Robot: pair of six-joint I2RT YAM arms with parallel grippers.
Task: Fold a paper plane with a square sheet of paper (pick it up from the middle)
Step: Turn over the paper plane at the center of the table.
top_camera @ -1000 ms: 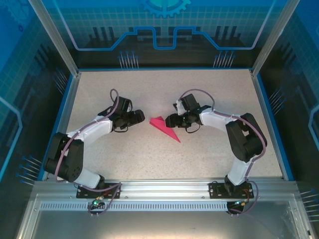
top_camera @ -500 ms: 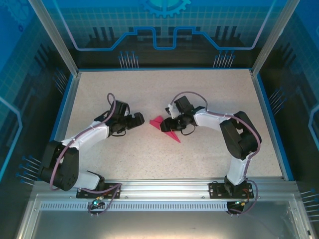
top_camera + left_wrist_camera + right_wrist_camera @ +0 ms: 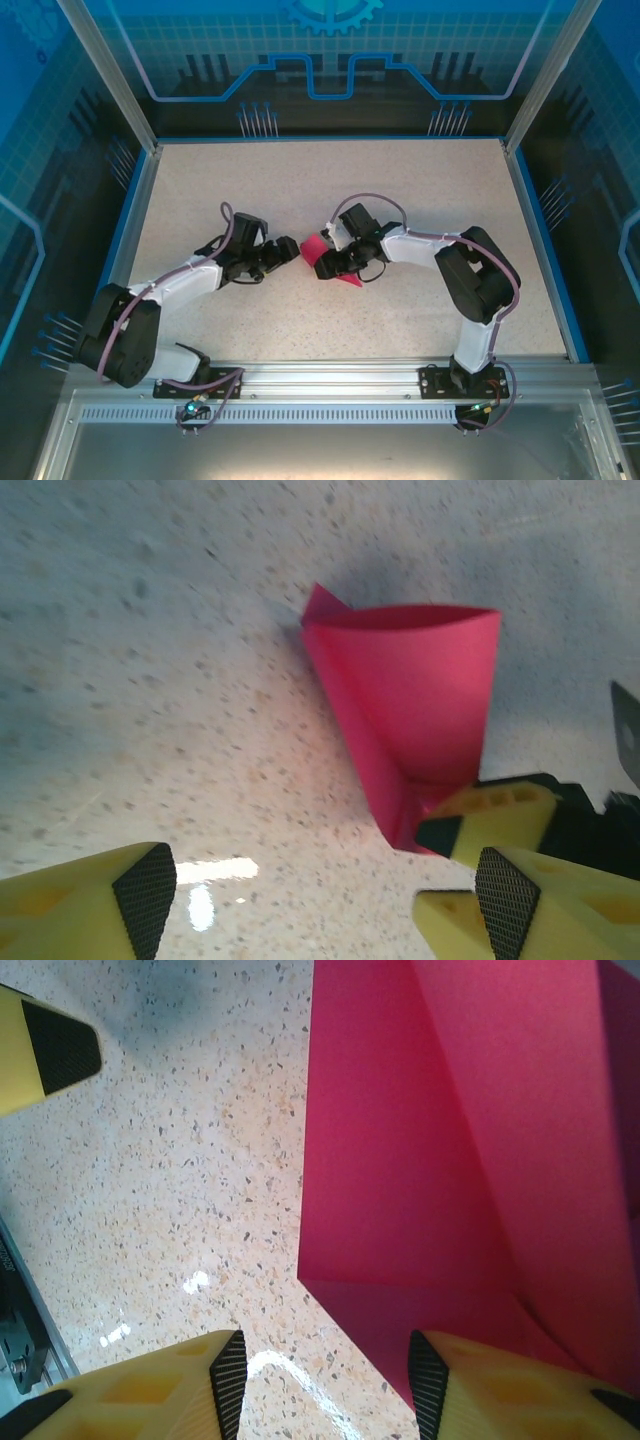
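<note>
**A:** What are the grippers doing?

**B:** The left gripper (image 3: 320,880) stands wide apart, with the paper just ahead of its fingers but not gripped. The right gripper (image 3: 328,1372) is about half open. Speckled table shows in its gap, and the paper only reaches the pad (image 3: 428,1385) at the 5 o'clock corner of its wrist view. It has hold of nothing that I can see.

**A:** And the paper?

**B:** The paper plane (image 3: 415,700) lies on the table between the two grippers, near the table's middle. Seen from above, it sits just beside the left gripper at that gripper's 3 o'clock. The right gripper is over the plane's own 3 o'clock side. The paper is already a narrow dart with its point toward 5 o'clock. In the left wrist view one layer bows up off the table instead of lying flat.

**A:** Which step is this?

**B:** Late, I'd judge. The main folds look done, and the wings are being set.

**A:** What does the next move call for?

**B:** Probably the right jaws sliding farther onto the layered edge before closing, with the left coming in from 9 o'clock to flatten the bowed layer. The paper is thin, so a skewed pinch could spoil the crease.
</note>
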